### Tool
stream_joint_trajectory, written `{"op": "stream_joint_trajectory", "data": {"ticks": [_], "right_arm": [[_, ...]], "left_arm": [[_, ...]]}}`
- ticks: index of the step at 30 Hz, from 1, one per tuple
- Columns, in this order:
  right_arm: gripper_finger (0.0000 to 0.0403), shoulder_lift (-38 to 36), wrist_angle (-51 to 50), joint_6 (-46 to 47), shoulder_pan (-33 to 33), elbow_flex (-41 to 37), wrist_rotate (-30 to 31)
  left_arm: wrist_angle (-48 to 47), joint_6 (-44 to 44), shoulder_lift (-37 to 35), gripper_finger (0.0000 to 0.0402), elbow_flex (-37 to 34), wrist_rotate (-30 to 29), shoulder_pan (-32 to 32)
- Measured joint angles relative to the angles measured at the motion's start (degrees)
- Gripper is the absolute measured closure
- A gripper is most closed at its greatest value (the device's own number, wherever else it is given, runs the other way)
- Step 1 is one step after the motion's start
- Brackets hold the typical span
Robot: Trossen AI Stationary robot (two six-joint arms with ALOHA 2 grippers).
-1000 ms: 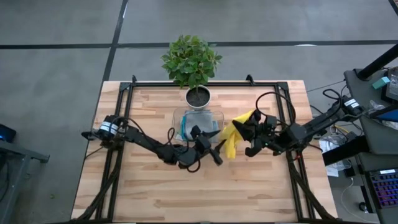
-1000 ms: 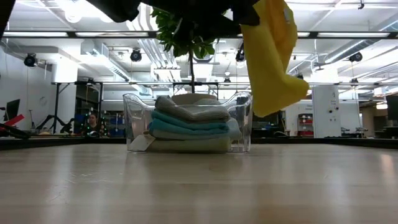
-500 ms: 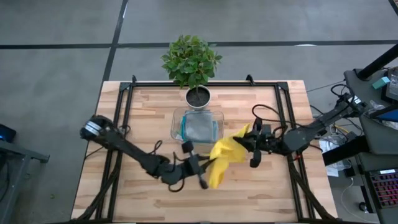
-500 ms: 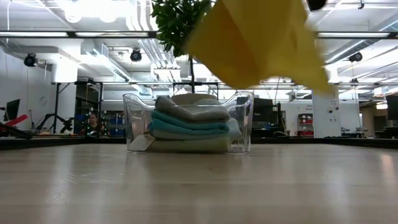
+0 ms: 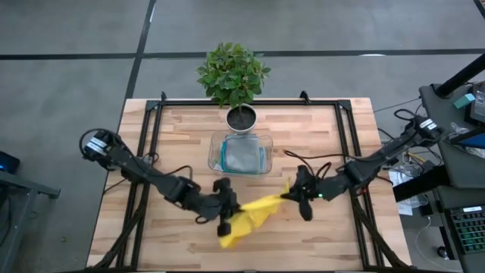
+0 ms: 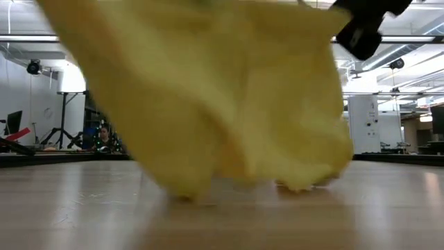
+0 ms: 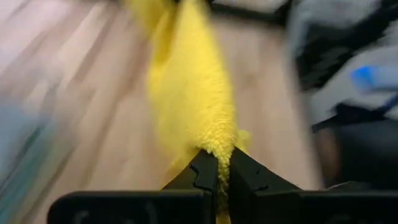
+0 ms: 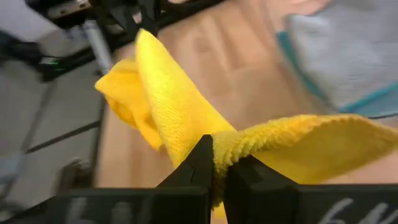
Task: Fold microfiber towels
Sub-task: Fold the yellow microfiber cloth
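Yellow cloth is stretching between your two grippers just below the centre of the overhead frame, over the wooden table point(image 5: 318, 136). Your left gripper point(image 5: 224, 224) is pinching the yellow towel point(image 5: 248, 218) at its lower-left end, and your right gripper point(image 5: 290, 196) is pinching the upper-right end, so the fabric is running on a slant between them. In the left wrist frame, you are seeing the two dark fingers point(image 7: 204, 175) pressed together on a bunched edge of the yellow towel point(image 7: 186, 93), which is trailing away up the middle of the picture. In the right wrist frame, the fingers point(image 8: 200, 159) are likewise closed tight on a folded ridge of the towel point(image 8: 174, 112), with loose fabric spreading to both sides.

From the table-level camera, the yellow towel point(image 6: 208, 104) is filling most of the frame, and its lower folds are reaching down to the tabletop at the bottom centre; whether they are resting on the wood you cannot tell for certain.

Behind the action, at the upper centre of the overhead frame, the clear tray point(image 5: 213, 149) is holding the stacked towels point(image 5: 241, 154), grey on top with a teal edge showing at the left. A potted plant point(image 5: 232, 74) is standing just above the tray at the table's far edge.
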Motion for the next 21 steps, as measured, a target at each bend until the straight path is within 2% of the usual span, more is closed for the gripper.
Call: {"op": "stream_joint_trajectory", "data": {"ticks": [5,8,13,21], "right_arm": [[0.0394,4.09,-0.94,0.65,-3.63,0.0,2.06],[0.0394,6.83,-1.12,1.11,-5.04,0.0,2.06],[0.0394,10.06,-1.52,1.12,-6.54,-0.01,2.04],[0.0394,11.49,-2.2,1.11,-7.2,-0.02,2.05]], "left_arm": [[-16.12,-10.42,1.79,0.0401,0.0,-0.36,4.74],[-21.2,-11.48,3.41,0.0401,0.0,-0.52,6.93],[-22.77,-6.88,4.78,0.038,0.0,0.99,9.21],[-29.72,3.07,4.61,0.029,0.02,-0.41,9.55]]}}
